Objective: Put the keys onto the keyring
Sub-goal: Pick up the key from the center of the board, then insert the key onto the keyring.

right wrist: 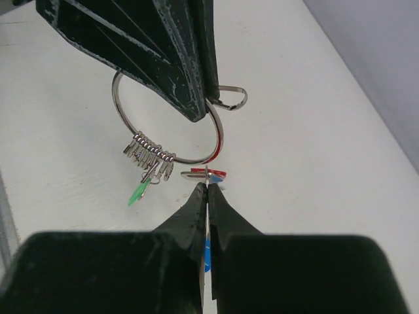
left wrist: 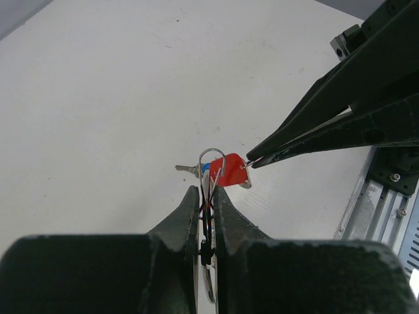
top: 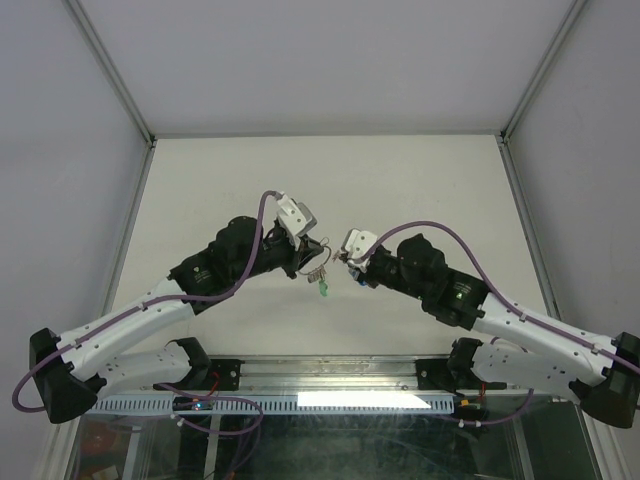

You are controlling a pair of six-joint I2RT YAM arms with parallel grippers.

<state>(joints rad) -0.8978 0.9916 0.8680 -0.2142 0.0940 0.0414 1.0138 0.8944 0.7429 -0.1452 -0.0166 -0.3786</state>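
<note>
The right gripper (right wrist: pixel 207 190) is shut on the red key (right wrist: pixel 211 173), held edge-on, with the blue key (right wrist: pixel 207 252) between its fingers. The red key sits just below the ring (right wrist: pixel 118 118), at its lower right arc. The green key (right wrist: pixel 137 194) hangs from the ring's bottom. The left gripper (right wrist: pixel 201 111) clamps the ring from above.

**White Table in a Pale Booth**

A matte white rectangular tabletop (top: pixel 400 180) fills the scene, boxed in by plain pale grey wall panels (top: pixel 330 60) at the far, left and right sides. Slim silver metal posts (top: pixel 110 70) rise from the far corners. A silver metal rail (top: pixel 330 372) edges the near side, brightly lit.
</note>
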